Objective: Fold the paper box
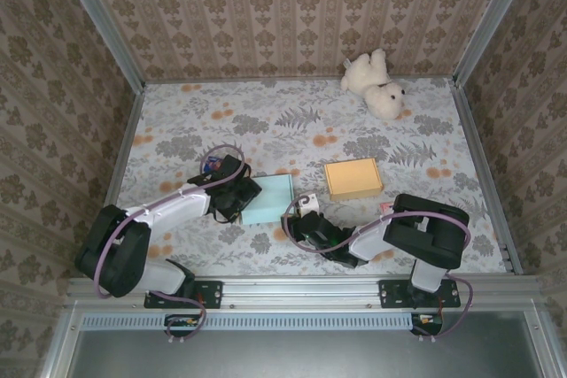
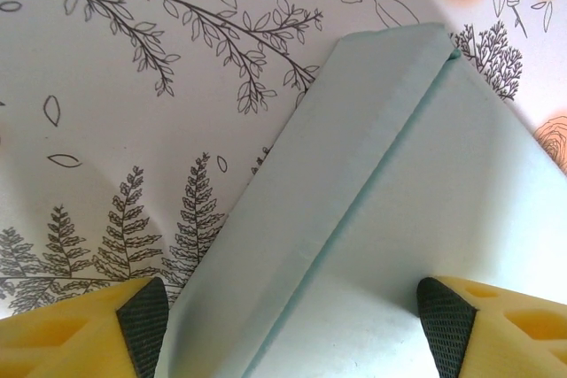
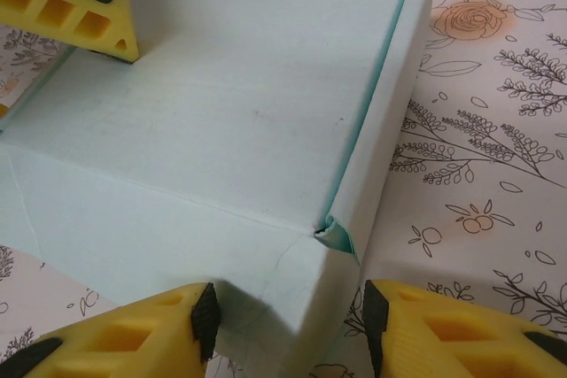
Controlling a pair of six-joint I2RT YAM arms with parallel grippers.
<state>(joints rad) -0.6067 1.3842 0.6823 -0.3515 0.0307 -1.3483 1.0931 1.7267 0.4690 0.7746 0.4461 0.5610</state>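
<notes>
The pale teal paper box [image 1: 268, 198] lies flat on the flowered cloth, its side flaps folded up. My left gripper [image 1: 237, 196] is at the box's left edge. In the left wrist view it [image 2: 292, 325] stands open, straddling a folded side wall [image 2: 354, 157], one pad over the cloth and the other over the box's top. My right gripper [image 1: 306, 219] is at the box's near right corner. In the right wrist view it [image 3: 288, 320] is open around that corner [image 3: 301, 298]; the left pad is against the wall and the right pad stands clear. A small torn fold [image 3: 337, 236] shows at the corner seam.
A folded yellow box [image 1: 353, 178] sits just right of the teal box. A white teddy bear [image 1: 376, 84] lies at the back right. Patterned walls close in the table on three sides. The left gripper's yellow finger [image 3: 80, 6] is over the box's top by its left edge.
</notes>
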